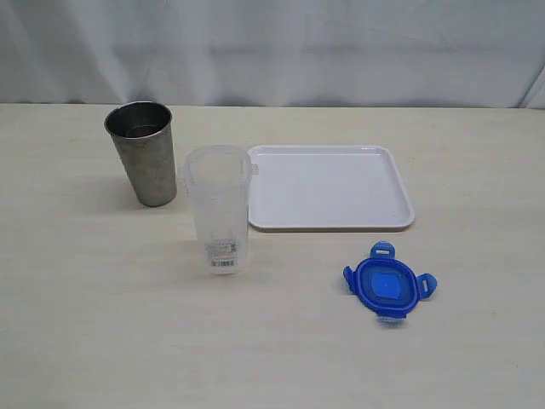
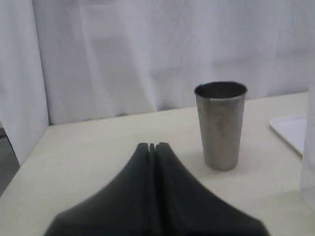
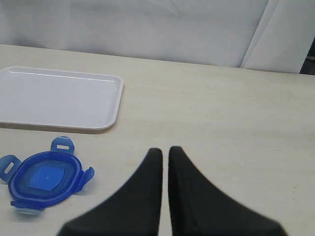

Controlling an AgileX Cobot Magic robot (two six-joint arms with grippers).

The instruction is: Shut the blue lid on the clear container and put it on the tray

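**A:** At the near edge of the table (image 1: 85,341), what lies closest?

**B:** The blue lid (image 1: 392,286), flat on the wood with its flaps splayed out. Taking the clear container (image 1: 219,209) as the centre of a dial, the lid sits at about four o'clock, well apart from it. Its nearest flap is washed out and hard to read.

**A:** And the container itself?

**B:** It stands upright and uncovered, with a label low on its wall. The print is too small to make out. In the left wrist view only a blurred sliver of it (image 2: 309,147) shows, cut off by the frame.

**A:** Further back?

**B:** The tray (image 1: 328,187) is at three o'clock, just beside the container, whose rim overlaps the tray's corner. I cannot tell if they touch. A grey metal tumbler (image 1: 145,153) stands at ten o'clock, and a white curtain (image 1: 255,51) hangs behind everything.

**A:** The grippers?

**B:** They show only in their own wrist views. The left gripper (image 2: 152,146) has its fingers pressed together on nothing. The right gripper (image 3: 165,150) has its fingers drawn together, a thin slit between them and nothing in it, and it is well away from the lid (image 3: 44,178).
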